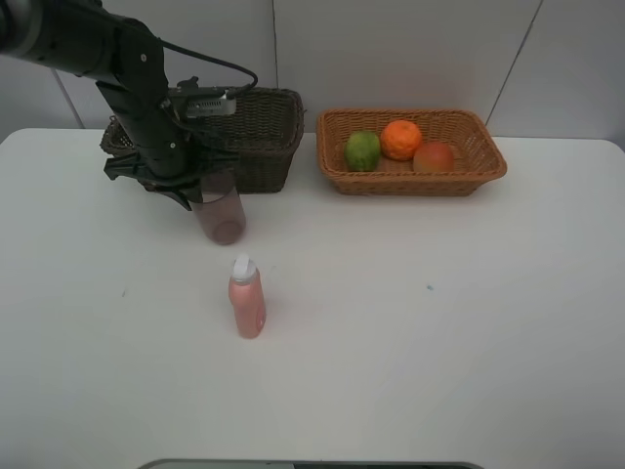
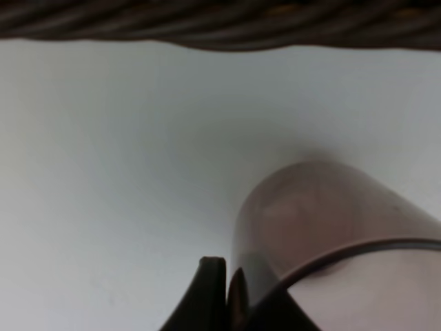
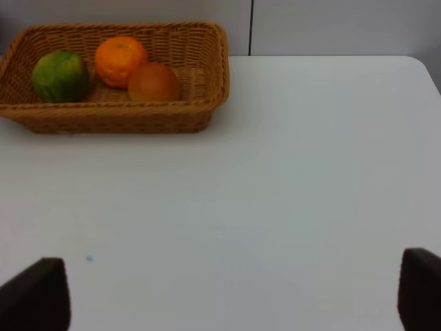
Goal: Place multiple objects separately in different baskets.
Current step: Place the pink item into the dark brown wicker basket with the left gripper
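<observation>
On white tbl (image 1: pixel 439 342), pink bottle (image 1: pixel 246 298) upright, tan basket (image 1: pixel 410 186) near grey wall (image 1: pixel 391 49)

The white table (image 1: pixel 439 342) bears a dark brown basket (image 1: pixel 264 147) at eleven o'clock, a light basket (image 1: pixel 410 186) at one. A pink bottle (image 1: pixel 246 298) stands mid-table, a pink cup (image 1: pixel 220 215) at ten.

Black left arm (image 1: pixel 137 83) carries a looping, seemingly black cable (image 1: pixel 220 61).

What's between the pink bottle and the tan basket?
Nothing. In the high view, only bare table runs from the pink bottle to the tan basket.
</observation>
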